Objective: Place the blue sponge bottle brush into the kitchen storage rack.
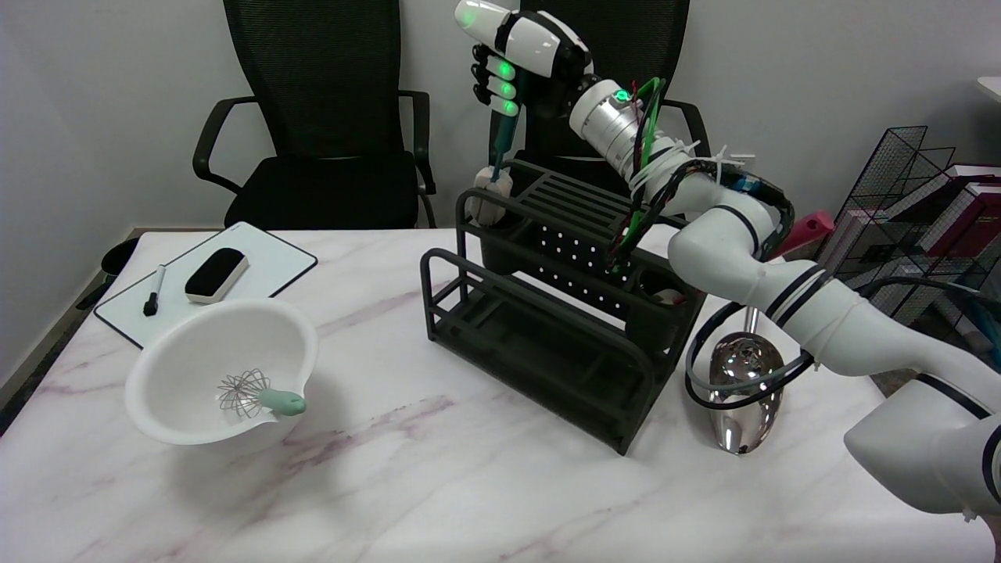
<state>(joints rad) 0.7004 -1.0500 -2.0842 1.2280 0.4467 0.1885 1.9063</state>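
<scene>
Nearest the camera and well below and left of the hand, a white bowl [223, 371] sits tilted on the marble table [407, 477] with a small whisk [258, 395] lying in it; both are out of the working path. Below and right of the hand, a shiny metal scoop [743, 391] lies beside the rack, under the forearm. The black kitchen storage rack [547, 328] stands directly beneath the hand, its cup-like corner compartment on the hand's side.

The right hand [520, 66] hovers above that far-left corner, fingers curled tight around the top of the bottle brush [499, 168], so the brush hangs nearly upright. That vertical grip looks chosen so the head can drop straight into the holder. The brush shows a teal-blue handle running down from the fingers to a pale, blocky sponge head, which sits at the compartment's rim, apparently partly inside; whether it touches the bottom cannot be told. Release seems the remaining step.
</scene>
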